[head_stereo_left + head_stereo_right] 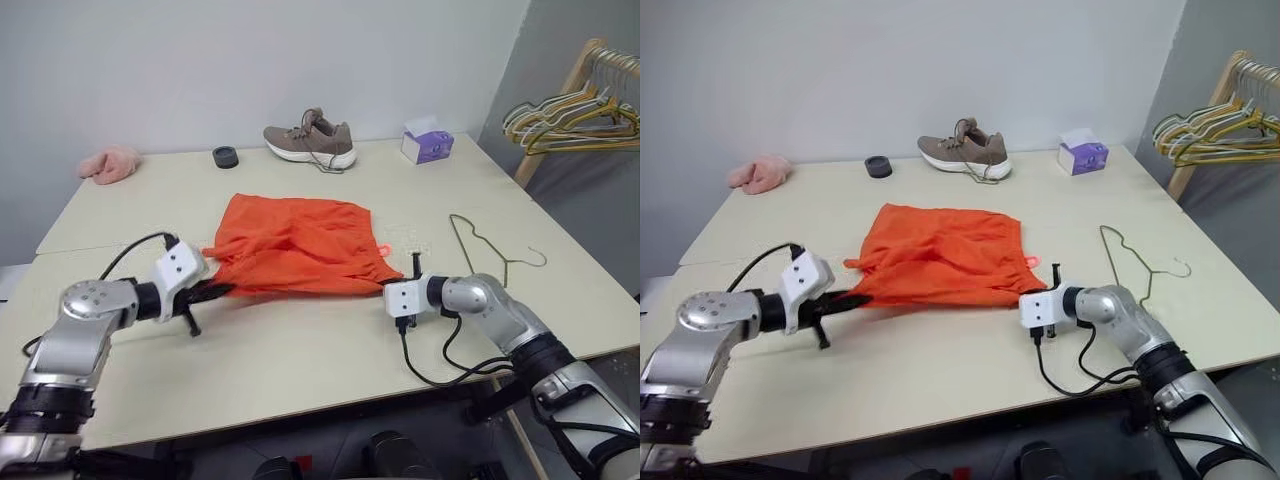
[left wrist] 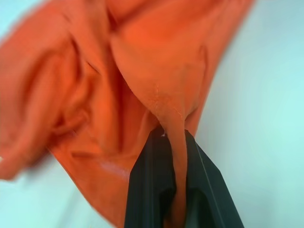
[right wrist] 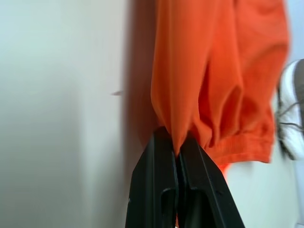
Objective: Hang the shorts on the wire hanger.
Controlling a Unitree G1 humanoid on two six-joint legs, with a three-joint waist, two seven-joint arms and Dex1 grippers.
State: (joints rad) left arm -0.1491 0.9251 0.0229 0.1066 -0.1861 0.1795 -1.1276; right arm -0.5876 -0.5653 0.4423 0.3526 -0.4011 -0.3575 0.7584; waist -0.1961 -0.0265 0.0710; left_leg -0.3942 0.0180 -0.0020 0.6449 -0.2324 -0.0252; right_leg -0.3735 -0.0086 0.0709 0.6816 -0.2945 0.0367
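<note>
The thin, crumpled orange shorts (image 1: 295, 245) lie on the smooth table (image 1: 300, 350). The left gripper (image 2: 173, 137) pinches their near-left corner, and the right gripper (image 3: 176, 142) is clamped on the near-right edge, apparently by the waistband.

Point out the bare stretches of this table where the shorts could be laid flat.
Bare: the table strip nearer than the shorts; the patch between shorts and pink cloth; the band between shorts and shoe. Crowded: the far edge with shoe, black ring, tissue box, and the wire hanger side.
</note>
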